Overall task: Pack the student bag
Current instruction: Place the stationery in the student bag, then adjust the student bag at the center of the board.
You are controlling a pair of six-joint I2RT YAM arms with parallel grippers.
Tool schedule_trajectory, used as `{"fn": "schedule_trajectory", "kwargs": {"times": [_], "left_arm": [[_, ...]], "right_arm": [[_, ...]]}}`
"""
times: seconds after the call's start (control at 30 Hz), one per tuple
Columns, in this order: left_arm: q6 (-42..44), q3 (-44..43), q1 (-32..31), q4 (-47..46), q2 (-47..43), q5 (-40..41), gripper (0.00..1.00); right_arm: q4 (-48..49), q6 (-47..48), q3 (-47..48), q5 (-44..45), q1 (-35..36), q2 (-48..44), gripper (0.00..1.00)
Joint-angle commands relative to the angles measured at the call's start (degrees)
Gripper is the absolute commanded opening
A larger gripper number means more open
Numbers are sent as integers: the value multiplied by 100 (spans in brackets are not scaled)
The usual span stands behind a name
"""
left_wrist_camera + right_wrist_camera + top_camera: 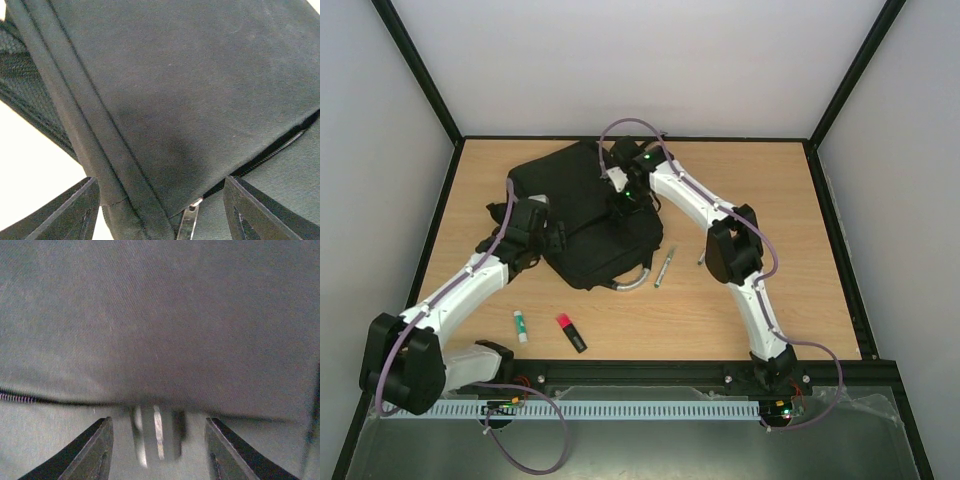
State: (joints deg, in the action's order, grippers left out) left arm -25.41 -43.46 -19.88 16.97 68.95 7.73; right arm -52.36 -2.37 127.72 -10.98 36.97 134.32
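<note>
student bag flat on bench; left gripper wide over its seam, right gripper parted astride zipper pull, likely for unzipping.

We find the top view bright, even and sharp, with soft shadows on the table. The right wrist view is dim, its zipper pull out of focus; the left shows blown-out white beside the student bag.
</note>
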Motion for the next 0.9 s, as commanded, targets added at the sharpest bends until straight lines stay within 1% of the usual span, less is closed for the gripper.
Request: {"fn": "schedule_trajectory", "kwargs": {"times": [0.0, 0.17, 0.23, 0.33, 0.4, 0.53, 0.6, 0.77, 0.87], "left_arm": [[755, -308, -156, -168, -85, -239, 70], [1384, -750, -506, -53, 265, -143, 70], [1603, -959, -644, 31, 536, -36, 70], [2031, -1214, -953, 152, 993, 184, 70], [2248, -1367, -1184, 255, 1269, 602, 70], [2584, -1573, -1424, 296, 1681, 910, 69], [2647, -1704, -1499, 346, 1895, 1200, 69], [2538, -2026, -1563, 599, 2414, 2329, 66], [2636, -2084, -1564, 601, 2599, 2625, 64]], "right_arm": [[-164, 95, -442, -397, -330, -884, 51], [-58, 550, -1389, -1358, -865, -1732, 52], [213, 768, -2003, -1530, -1034, -2161, 51], [864, 939, -3128, -1716, -1231, -2820, 51], [1065, 983, -3585, -1801, -1291, -3127, 51], [1454, 1081, -4423, -2013, -1298, -3621, 50], [1570, 1076, -4629, -2037, -1298, -3746, 50], [1546, 1092, -4761, -2158, -1298, -3704, 50], [1558, 1114, -4768, -2191, -1298, -3713, 50]]}}
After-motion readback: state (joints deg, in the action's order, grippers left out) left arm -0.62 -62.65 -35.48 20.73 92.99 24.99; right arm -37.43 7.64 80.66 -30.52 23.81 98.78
